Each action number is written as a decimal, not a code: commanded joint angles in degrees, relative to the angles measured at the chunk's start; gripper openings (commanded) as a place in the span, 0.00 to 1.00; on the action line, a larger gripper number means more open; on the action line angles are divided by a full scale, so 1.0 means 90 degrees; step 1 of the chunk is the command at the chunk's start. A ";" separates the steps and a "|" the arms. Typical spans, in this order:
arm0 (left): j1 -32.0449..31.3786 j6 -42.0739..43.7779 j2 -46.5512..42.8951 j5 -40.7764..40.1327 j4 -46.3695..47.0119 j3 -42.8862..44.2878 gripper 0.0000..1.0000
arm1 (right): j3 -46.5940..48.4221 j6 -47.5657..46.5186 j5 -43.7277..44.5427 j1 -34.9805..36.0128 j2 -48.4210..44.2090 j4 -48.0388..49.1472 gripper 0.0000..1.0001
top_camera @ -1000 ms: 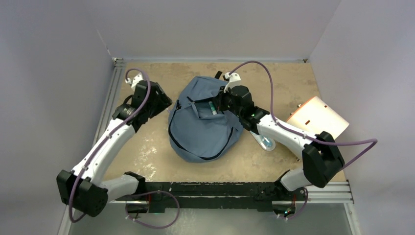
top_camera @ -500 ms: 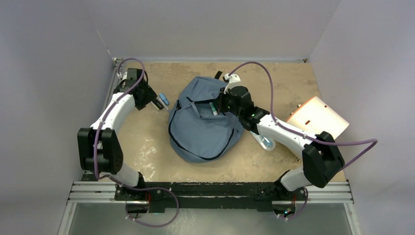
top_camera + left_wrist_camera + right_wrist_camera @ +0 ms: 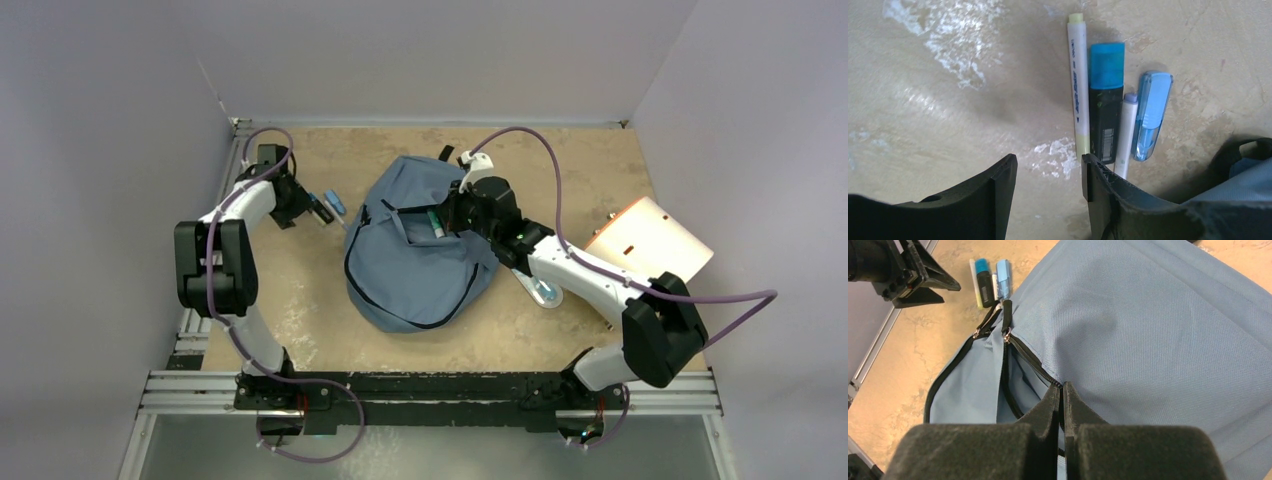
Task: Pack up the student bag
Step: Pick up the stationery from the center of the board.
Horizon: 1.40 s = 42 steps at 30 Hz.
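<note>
Far-left corner: our left gripper jaws apart, empty, just short of pen cluster. Student bag mid-table toward far edge, zip open, green pen showing inside. Our right gripper pinched tight on bag's zip edge. We judge packing partial: cluster, folder at right edge not yet packed.

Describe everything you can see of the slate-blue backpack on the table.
The backpack is soft slate-blue woven fabric with black zippers, lying slumped on the tan table. Its main zipper is open and the mouth gapes; a small teal-tipped item shows in the gap. The right claw is shut on the fabric edge by the zipper. Pens and highlighters lie on the table beside it.
</note>
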 commanded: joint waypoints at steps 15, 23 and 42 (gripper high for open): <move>0.0061 0.0357 0.0861 0.0178 0.0616 0.0682 0.45 | 0.0210 0.0112 -0.0367 0.0013 -0.0002 0.0228 0.00; 0.0066 0.0358 0.1186 -0.0031 0.0418 0.0846 0.43 | 0.0172 0.0112 -0.0445 0.0012 0.0072 0.0208 0.00; 0.0066 0.0452 0.0972 -0.0049 0.0185 0.0460 0.15 | 0.0078 0.0168 -0.0492 0.0012 0.0092 0.0204 0.00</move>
